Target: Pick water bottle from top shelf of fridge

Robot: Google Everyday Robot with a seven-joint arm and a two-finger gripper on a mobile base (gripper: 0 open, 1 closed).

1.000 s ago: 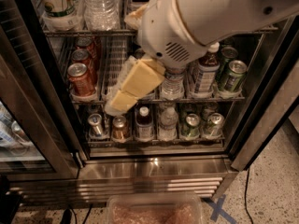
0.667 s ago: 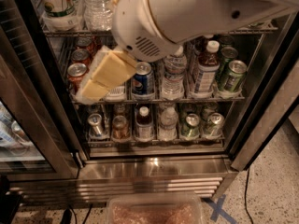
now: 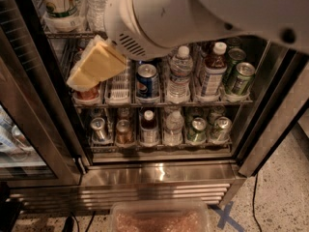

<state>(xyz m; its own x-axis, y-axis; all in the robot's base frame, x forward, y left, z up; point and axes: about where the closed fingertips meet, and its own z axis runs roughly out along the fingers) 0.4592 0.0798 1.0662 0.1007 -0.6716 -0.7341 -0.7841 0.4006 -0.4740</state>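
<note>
The fridge stands open, with wire shelves and a shiny steel base. On its top shelf a clear ribbed water bottle shows at the upper left, its top cut off by the frame and its right side hidden by my white arm. My gripper, pale yellow, hangs in front of the left lanes of the second shelf. It is below and slightly left of that bottle and not touching it.
A white printed tub stands left of the bottle. The second shelf holds a blue can, another water bottle, a dark drink bottle and green cans. A plastic bin sits on the floor in front.
My arm and gripper have swung left and slightly up, from the middle of the second shelf to its left lanes, nearer the top shelf's left side.
</note>
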